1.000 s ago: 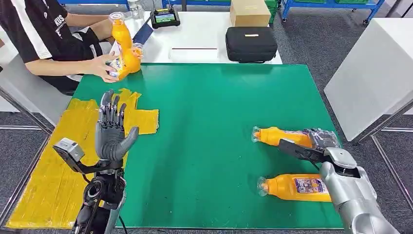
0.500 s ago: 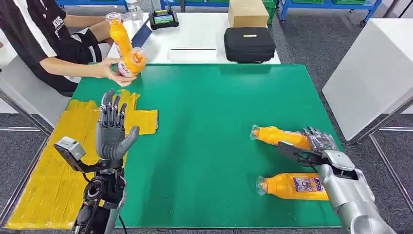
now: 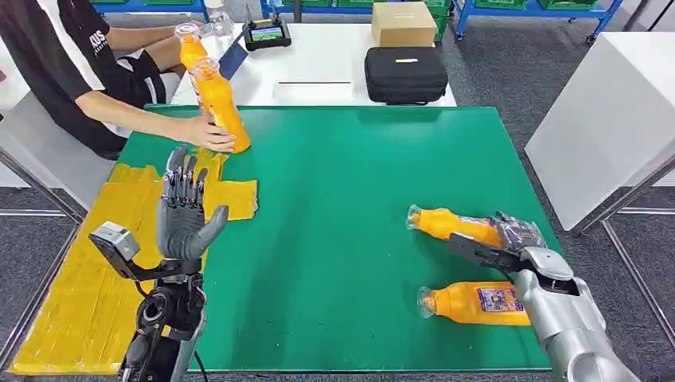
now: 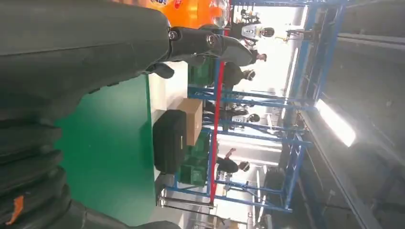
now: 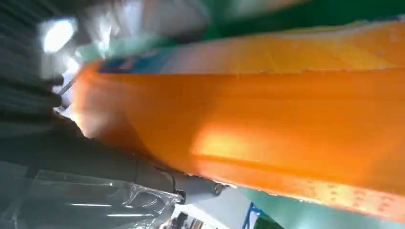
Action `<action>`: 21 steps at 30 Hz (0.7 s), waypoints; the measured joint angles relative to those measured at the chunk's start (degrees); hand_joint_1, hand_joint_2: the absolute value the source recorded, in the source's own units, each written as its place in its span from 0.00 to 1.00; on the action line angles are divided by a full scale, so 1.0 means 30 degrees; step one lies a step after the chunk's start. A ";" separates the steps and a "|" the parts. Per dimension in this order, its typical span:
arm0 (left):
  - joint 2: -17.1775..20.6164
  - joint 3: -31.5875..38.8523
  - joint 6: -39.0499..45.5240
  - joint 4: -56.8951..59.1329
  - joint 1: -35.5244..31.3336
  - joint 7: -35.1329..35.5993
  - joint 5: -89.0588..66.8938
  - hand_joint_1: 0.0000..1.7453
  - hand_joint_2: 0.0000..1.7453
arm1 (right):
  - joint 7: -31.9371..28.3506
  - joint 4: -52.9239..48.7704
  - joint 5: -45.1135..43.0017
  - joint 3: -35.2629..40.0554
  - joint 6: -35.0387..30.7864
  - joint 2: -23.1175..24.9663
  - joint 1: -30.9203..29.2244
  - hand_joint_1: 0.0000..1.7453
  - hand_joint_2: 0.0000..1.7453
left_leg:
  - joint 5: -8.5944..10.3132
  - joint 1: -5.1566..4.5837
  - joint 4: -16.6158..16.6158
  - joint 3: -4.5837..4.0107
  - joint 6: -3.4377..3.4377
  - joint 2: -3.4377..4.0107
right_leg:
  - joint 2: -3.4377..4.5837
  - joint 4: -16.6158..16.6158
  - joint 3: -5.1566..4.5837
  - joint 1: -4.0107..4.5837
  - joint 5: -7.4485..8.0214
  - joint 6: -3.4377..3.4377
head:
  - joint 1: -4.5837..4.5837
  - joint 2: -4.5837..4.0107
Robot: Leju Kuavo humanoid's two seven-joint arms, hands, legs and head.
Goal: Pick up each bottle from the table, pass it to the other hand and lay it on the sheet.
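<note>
The right hand (image 3: 517, 239) wraps around the farther bottle (image 3: 454, 224) lying on the green tabletop (image 3: 358, 199); the left hand (image 3: 183, 211) is raised, fingers spread, empty.

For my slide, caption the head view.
Right hand grasping an orange plastic bottle on the green table; left hand raised open.

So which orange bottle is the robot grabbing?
Look at the green table, right side, where two orange bottles lie flat. It's the farther bottle, with the right robot hand on its base; the nearer bottle lies untouched beside the arm.
</note>
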 measured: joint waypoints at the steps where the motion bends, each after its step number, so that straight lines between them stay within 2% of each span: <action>1: 0.0000 0.0007 0.0022 0.0007 -0.0001 0.0000 0.0000 0.00 1.00 | 0.0000 0.0000 0.0000 -0.0007 -0.0014 0.0044 -0.0014 1.00 1.00 | 0.0000 0.0002 0.0000 0.0001 0.0000 -0.0001 | 0.0000 0.0000 0.0000 0.0000 0.0001 -0.0002 | -0.0007 0.0000; 21: 0.0000 0.0000 0.0022 0.0007 0.0001 0.0000 0.0000 0.00 1.00 | 0.0007 -0.0007 0.0087 -0.0109 -0.0277 0.0197 0.0078 1.00 1.00 | -0.0002 0.0024 0.0000 -0.0024 -0.0003 -0.0003 | -0.0003 0.0001 -0.0024 0.0009 0.0000 -0.0005 | 0.0000 0.0000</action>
